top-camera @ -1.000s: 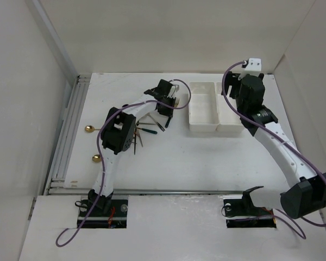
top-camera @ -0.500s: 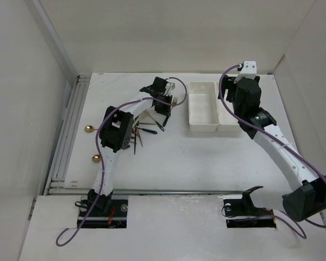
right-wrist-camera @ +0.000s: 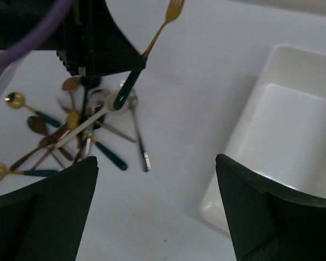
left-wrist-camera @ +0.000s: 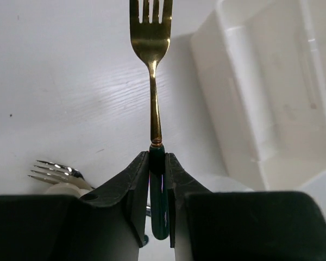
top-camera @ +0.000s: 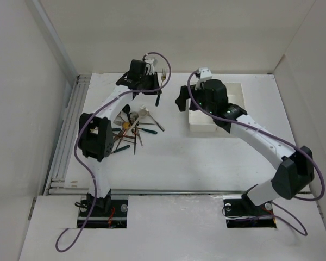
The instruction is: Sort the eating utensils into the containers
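now that the left claw (left-wrist-camera: 157, 159) has been lifted off the pile (right-wrist-camera: 70, 130), a gold fork (left-wrist-camera: 152, 81) is held tight by its green handle above the bench (left-wrist-camera: 70, 81), beside the white bins (left-wrist-camera: 233, 92), ready to be handed to the right claw. the right claw (right-wrist-camera: 156, 163) has been swung closer, wide open.

Left wrist view: the gold fork (left-wrist-camera: 152, 65) loses its tine tips past the top edge, and I see only the tines of a silver fork (left-wrist-camera: 54, 171), the rest hidden behind the left gripper (left-wrist-camera: 157, 159). From above, the right arm (top-camera: 255, 138) covers much of the containers (top-camera: 201, 124), which also run off the right edge in both wrist views. The pile of utensils (top-camera: 127, 132) is too small and tangled for me to count.
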Motion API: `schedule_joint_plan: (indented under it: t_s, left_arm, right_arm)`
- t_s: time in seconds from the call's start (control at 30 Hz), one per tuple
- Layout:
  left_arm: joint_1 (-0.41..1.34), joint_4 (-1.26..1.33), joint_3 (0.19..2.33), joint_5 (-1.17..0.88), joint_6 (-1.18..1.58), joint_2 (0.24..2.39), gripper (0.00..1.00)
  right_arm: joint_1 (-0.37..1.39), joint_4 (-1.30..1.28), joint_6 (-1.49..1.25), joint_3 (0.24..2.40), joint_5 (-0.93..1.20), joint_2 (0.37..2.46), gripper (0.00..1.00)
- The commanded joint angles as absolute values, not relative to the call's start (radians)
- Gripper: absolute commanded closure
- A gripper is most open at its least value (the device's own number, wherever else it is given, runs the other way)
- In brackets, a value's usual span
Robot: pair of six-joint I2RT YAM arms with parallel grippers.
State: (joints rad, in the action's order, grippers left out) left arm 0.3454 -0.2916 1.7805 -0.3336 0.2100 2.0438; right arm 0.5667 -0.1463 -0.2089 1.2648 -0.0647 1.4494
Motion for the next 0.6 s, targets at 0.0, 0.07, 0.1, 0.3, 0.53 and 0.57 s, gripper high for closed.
schedule_joint_plan:
  t_s: [0.0, 0.07, 0.1, 0.3, 0.53, 0.57]
  left_arm:
    - [0.37, -0.221, 1.743, -0.368, 0.247, 1.893, 1.0]
    - [0.37, -0.236, 1.733, -0.368, 0.288, 1.853, 1.0]
    - [0.37, -0.236, 1.721, -0.368, 0.299, 1.844, 1.0]
    - [0.37, -0.249, 1.681, -0.388, 0.319, 1.793, 1.0]
    - [0.388, -0.239, 1.649, -0.388, 0.319, 1.764, 1.0]
    - [0.388, -0.239, 1.649, -0.388, 0.319, 1.764, 1.0]
  right_arm:
    - [0.594, -0.039, -0.386, 1.319, 0.095, 1.52, 0.06]
    - [0.594, 0.024, -0.435, 1.328, 0.133, 1.563, 0.07]
    - [0.594, 0.037, -0.474, 1.339, 0.133, 1.577, 0.09]
    - [0.594, 0.086, -0.538, 1.371, 0.216, 1.643, 0.15]
    - [0.594, 0.149, -0.571, 1.35, 0.25, 1.663, 0.16]
    - [0.594, 0.149, -0.58, 1.35, 0.25, 1.689, 0.16]
